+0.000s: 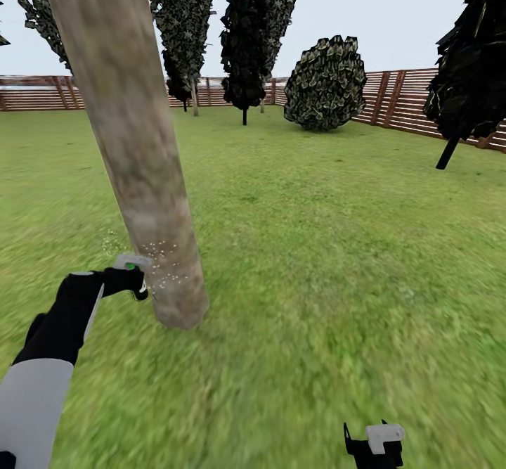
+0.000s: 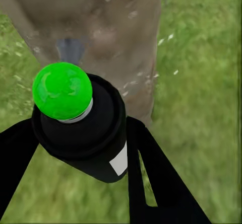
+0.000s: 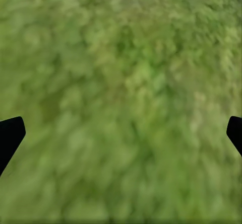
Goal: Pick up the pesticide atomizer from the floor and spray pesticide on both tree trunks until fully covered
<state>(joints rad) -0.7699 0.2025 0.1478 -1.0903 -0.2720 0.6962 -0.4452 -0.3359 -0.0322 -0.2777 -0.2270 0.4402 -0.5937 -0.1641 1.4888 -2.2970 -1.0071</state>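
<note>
Left claw [image 2: 83, 156] grips black green-capped atomizer [image 2: 80, 121], its white label [image 2: 119, 161] blank, beside speckled grey-brown trunk [image 1: 133, 145]; right claw [image 3: 121, 133] gapes.

Tree trunk [image 1: 140, 174] blocks directly ahead of left tool [image 1: 133, 275]; open grass lawn [image 1: 316, 244] right, bush and trees before fence [image 1: 422, 107]

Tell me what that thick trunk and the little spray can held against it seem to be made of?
The tree trunk looks like smooth bark, matte, mottled grey-brown and beige. The pesticide atomizer in the left tool looks like black plastic or painted metal, hard to say which, slightly satiny, with a glossy green cap showing highlights.
</note>
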